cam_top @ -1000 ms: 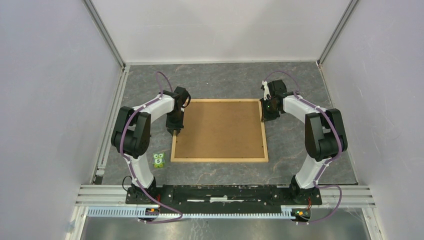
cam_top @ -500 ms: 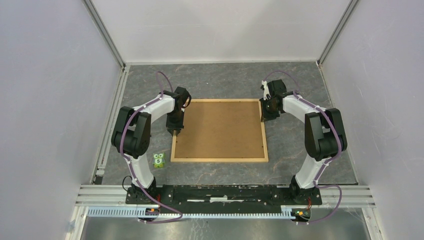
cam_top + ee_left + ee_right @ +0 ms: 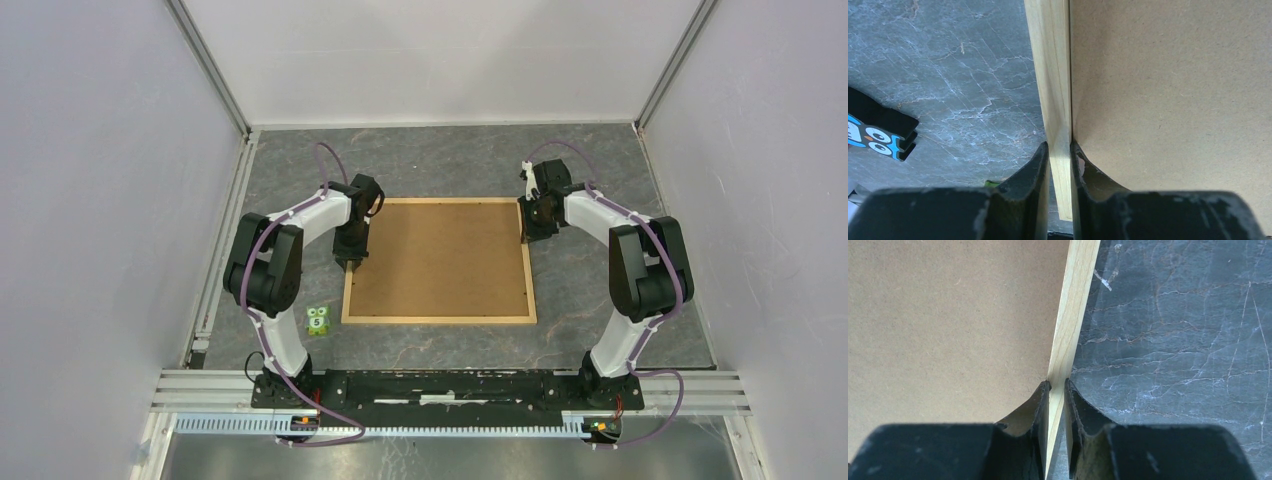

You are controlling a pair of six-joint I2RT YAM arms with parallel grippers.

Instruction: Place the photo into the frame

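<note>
The frame (image 3: 440, 320) of thin pale wooden strips lies flat mid-table, with a plain brown backing board (image 3: 440, 258) filling it. The photo is hidden from every view. My left gripper (image 3: 352, 262) stands over the frame's left strip. In the left wrist view that gripper (image 3: 1059, 150) is shut on the strip (image 3: 1050, 75), one finger outside and one on the board (image 3: 1168, 90) side. My right gripper (image 3: 527, 235) is at the right strip near the far corner. The right wrist view has this gripper (image 3: 1057, 385) shut on the strip (image 3: 1075, 300), beside the board (image 3: 948, 315).
A small green owl figure (image 3: 318, 320) stands on the grey stone-patterned table just left of the frame's near-left corner, also in the left wrist view (image 3: 878, 137). White walls enclose the table on three sides. A metal rail runs along the near edge.
The right gripper has stayed in place at the right strip. The left arm and the frame have not visibly moved.
</note>
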